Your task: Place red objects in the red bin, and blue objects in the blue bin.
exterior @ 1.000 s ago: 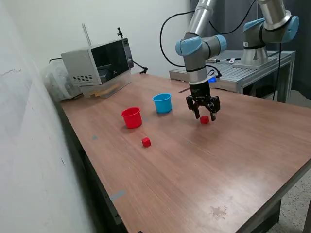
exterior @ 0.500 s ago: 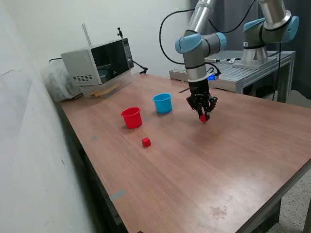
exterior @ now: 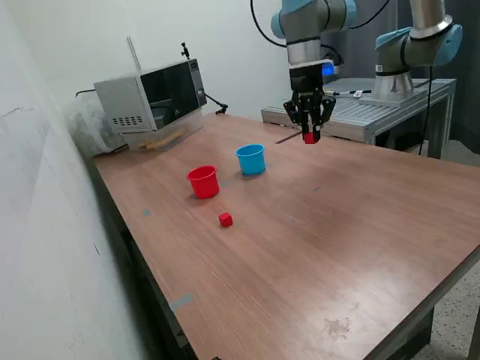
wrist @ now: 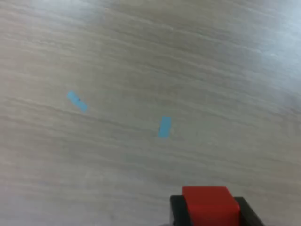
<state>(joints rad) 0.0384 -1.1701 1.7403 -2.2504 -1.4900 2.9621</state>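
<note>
My gripper (exterior: pixel 309 136) hangs high above the table, shut on a tiny red cube (exterior: pixel 308 138). In the wrist view that red cube (wrist: pixel 210 205) sits clamped between the two black fingers (wrist: pixel 178 212), with bare wood far below. A second red cube (exterior: pixel 225 219) lies on the table toward the exterior view's left, in front of the red bin (exterior: pixel 202 181). The blue bin (exterior: pixel 250 159) stands just beside the red one, to the exterior view's right, and the gripper is above and to the right of it. Blue objects show in either view.
A microwave-like grey box (exterior: pixel 150 94) stands at the table's back left corner. The base of my arm (exterior: pixel 417 45) on a metal bench (exterior: pixel 375 109) is behind the table. Small blue tape marks (wrist: pixel 164 126) dot the wood.
The gripper closed on the red cube that lay on the table, then lifted it well above the surface. The other cube and both bins have not moved.
</note>
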